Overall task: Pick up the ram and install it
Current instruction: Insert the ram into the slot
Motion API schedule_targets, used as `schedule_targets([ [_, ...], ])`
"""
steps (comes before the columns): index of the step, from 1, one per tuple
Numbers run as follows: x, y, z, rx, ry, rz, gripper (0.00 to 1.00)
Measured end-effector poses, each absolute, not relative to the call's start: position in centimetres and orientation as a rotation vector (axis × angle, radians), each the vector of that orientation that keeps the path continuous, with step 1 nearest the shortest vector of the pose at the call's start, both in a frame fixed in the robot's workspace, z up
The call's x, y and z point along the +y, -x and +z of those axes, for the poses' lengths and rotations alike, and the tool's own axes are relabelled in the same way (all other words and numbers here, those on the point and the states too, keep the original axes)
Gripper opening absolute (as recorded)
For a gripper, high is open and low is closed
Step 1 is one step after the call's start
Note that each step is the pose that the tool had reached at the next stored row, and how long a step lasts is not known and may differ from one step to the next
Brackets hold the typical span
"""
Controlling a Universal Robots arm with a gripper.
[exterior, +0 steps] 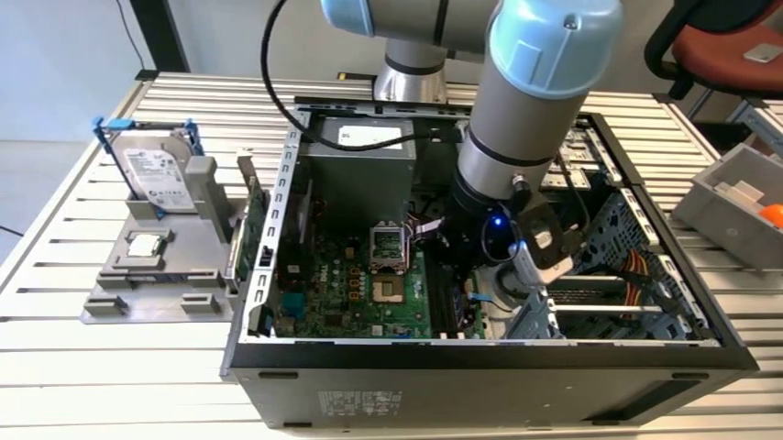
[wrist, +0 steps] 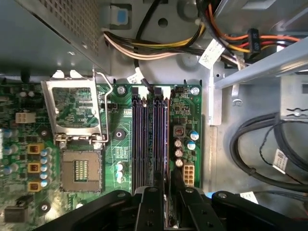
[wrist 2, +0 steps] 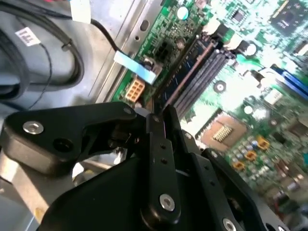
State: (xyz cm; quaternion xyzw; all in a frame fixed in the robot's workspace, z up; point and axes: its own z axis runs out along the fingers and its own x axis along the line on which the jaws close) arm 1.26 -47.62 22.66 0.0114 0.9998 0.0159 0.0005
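Claw [wrist: 166, 204] over ram [wrist: 158, 134] in slots; cables [wrist: 159, 48] near.

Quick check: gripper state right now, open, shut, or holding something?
Gripper: open, holding nothing, over the motherboard's memory slots inside the open computer case.

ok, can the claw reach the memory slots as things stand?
Probably yes: the claw sits inside the open computer case right over the memory slots, cables lying off to one side.
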Motion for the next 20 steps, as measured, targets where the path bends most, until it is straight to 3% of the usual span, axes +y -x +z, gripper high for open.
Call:
schedule_targets([
  [9, -47.6, -1.3, 24.8, 3.140, -0.036, 0.055, 1.00],
  [10, -47.6, -1.3, 24.8, 3.140, -0.036, 0.056, 0.00],
  [20, -47.6, -1.3, 24.8, 3.140, -0.036, 0.062, 0.00],
])
